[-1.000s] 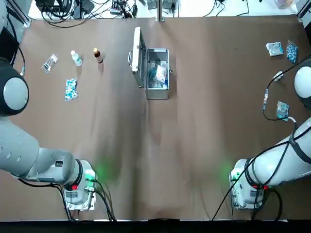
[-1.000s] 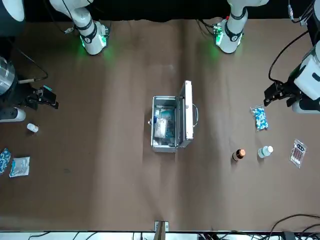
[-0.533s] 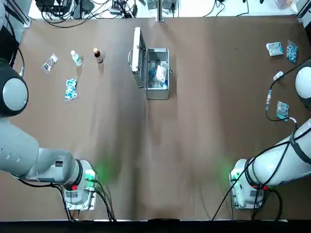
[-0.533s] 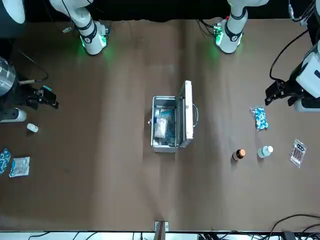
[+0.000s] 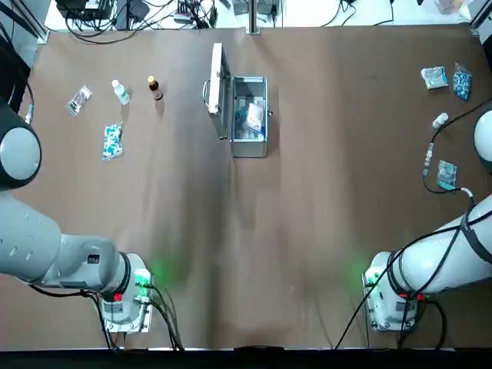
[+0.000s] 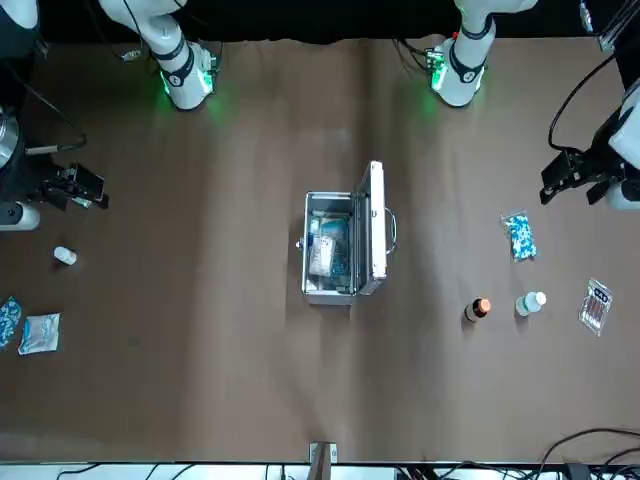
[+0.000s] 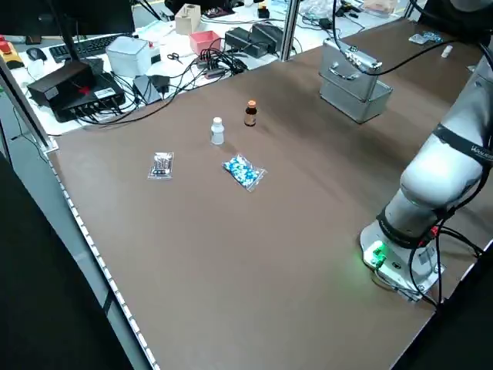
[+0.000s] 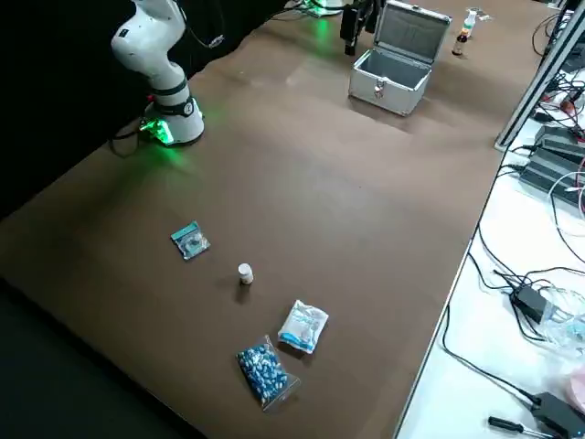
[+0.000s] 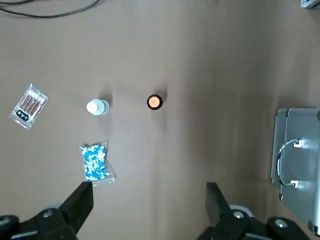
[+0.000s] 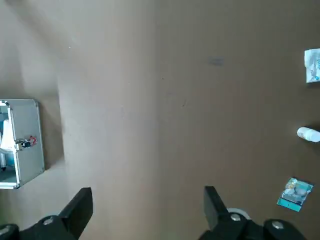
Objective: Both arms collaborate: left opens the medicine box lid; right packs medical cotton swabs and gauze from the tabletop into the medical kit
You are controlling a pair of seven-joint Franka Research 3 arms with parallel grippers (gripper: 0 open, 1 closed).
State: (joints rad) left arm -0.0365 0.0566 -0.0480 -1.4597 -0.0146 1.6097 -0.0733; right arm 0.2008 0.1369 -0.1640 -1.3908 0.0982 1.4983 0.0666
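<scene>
Hovering above the left side of the table, left gripper (image 9: 150, 206) has its two fingers spread well apart, nothing between them. Right gripper (image 10: 148, 207) hangs above the right side, fingers likewise spread and nothing held.

Metal case (image 5: 249, 138) sits on the table (image 5: 307, 192) between the two arms, toward the side away from their bases. Its lid (image 5: 219, 92) stands open, raised on the case's left side, handle on the outer face. Inside the case: a white packet (image 6: 322, 256) and, partly beneath or beside it, a blue packet (image 6: 339, 233); exact overlap cannot be told.

Left of the case, four loose items. Brown bottle (image 5: 155, 88) stands nearest the lid; next to it a white-capped bottle (image 5: 121, 92), upright; farther left a clear packet (image 5: 78, 100), lying flat. Speckled blue-and-white packet (image 5: 112, 142) lies nearer the left arm's base than the bottles.

Far right: pale packet (image 5: 434, 78) and blue bead packet (image 5: 462, 82) lie side by side. Nearer the right arm's base, small white bottle (image 5: 440, 121), then a teal-edged packet (image 5: 447, 175), close to a trailing black cable (image 5: 426, 184).
</scene>
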